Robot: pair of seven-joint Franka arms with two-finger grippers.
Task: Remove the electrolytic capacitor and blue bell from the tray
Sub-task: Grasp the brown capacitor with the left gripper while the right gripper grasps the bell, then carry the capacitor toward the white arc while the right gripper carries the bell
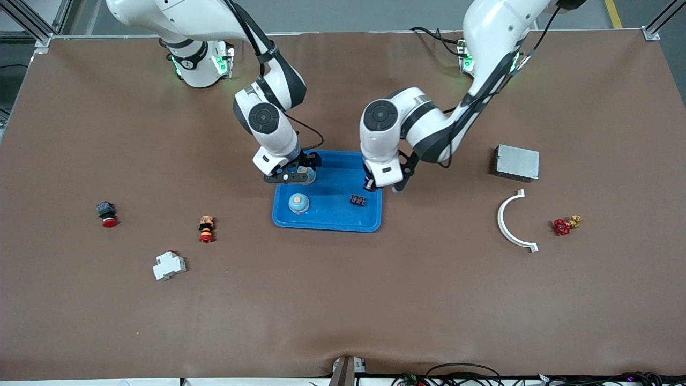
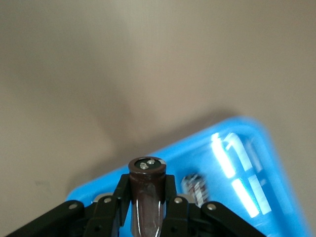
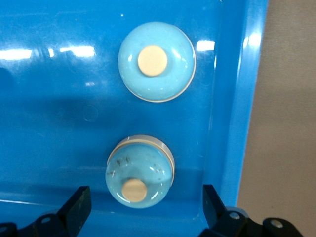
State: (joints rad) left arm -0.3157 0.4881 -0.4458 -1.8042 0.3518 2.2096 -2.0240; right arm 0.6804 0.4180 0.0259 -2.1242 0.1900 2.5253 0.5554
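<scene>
A blue tray point(image 1: 332, 214) lies mid-table. One light-blue bell point(image 1: 298, 203) stands in it, also in the right wrist view point(image 3: 157, 61). A second bell point(image 3: 139, 177) lies tilted in the tray beside it, farther from the front camera. My right gripper point(image 1: 292, 176) is low over this second bell, also in its wrist view point(image 3: 144, 205); it is open, with the fingers wide on either side and not touching. My left gripper point(image 1: 370, 185) is over the tray's edge toward the left arm's end. It is shut on a brown capacitor point(image 2: 146, 197).
A small black part point(image 1: 358, 200) lies in the tray. Toward the left arm's end are a grey metal box point(image 1: 516, 162), a white curved piece point(image 1: 533, 247) and a red valve point(image 1: 563, 226). Toward the right arm's end are a red button point(image 1: 107, 214), an orange switch point(image 1: 206, 229) and a white breaker point(image 1: 169, 265).
</scene>
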